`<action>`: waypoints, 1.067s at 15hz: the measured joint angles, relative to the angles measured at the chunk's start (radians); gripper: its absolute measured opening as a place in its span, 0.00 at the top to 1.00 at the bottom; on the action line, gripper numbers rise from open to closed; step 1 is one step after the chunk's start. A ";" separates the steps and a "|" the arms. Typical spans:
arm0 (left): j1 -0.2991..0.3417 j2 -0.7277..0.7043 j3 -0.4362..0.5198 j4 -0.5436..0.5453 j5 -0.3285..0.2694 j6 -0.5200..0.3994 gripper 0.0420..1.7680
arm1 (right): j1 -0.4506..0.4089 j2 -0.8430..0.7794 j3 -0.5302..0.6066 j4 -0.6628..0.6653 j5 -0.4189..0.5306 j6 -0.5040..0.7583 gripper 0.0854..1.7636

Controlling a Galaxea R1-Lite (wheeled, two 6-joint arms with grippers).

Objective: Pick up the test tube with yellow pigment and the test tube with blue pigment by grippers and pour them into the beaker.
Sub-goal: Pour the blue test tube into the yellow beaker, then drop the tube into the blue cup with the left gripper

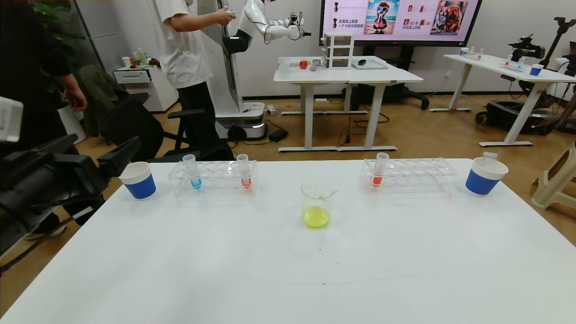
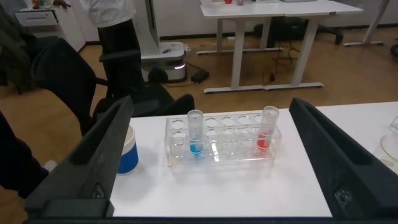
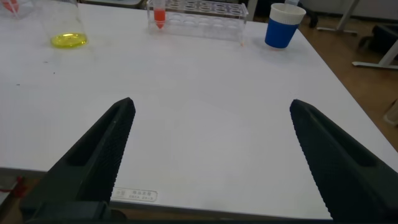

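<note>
The test tube with blue pigment [image 1: 194, 173] [image 2: 196, 132] stands upright in the left clear rack [image 1: 216, 180] [image 2: 221, 149]. The beaker [image 1: 317, 202] [image 3: 65, 28] sits mid-table with yellow liquid in its bottom. No test tube with yellow pigment is in view. My left gripper [image 2: 210, 104] hovers open off the table's left edge, facing that rack from a short distance, with nothing between its fingers [image 1: 119, 157]. My right gripper [image 3: 211, 104] is open and empty over the near right part of the table, out of the head view.
An orange-red tube [image 1: 244, 173] [image 2: 267, 127] shares the left rack. Another orange-red tube [image 1: 379, 172] [image 3: 159, 15] stands in the right rack [image 1: 409, 175]. Blue-and-white cups sit at far left [image 1: 138, 180] [image 2: 126, 152] and far right [image 1: 485, 176] [image 3: 283, 26]. People, chairs and tables lie beyond.
</note>
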 joint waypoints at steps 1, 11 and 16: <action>0.000 0.073 -0.001 -0.076 0.002 0.001 0.01 | 0.000 0.000 0.000 0.000 0.000 0.000 0.02; -0.041 0.632 0.013 -0.528 0.059 -0.010 0.01 | 0.000 0.000 0.000 0.000 0.000 0.000 0.02; -0.047 0.739 -0.048 -0.541 0.098 -0.011 0.01 | 0.000 0.000 0.000 0.000 0.000 0.000 0.02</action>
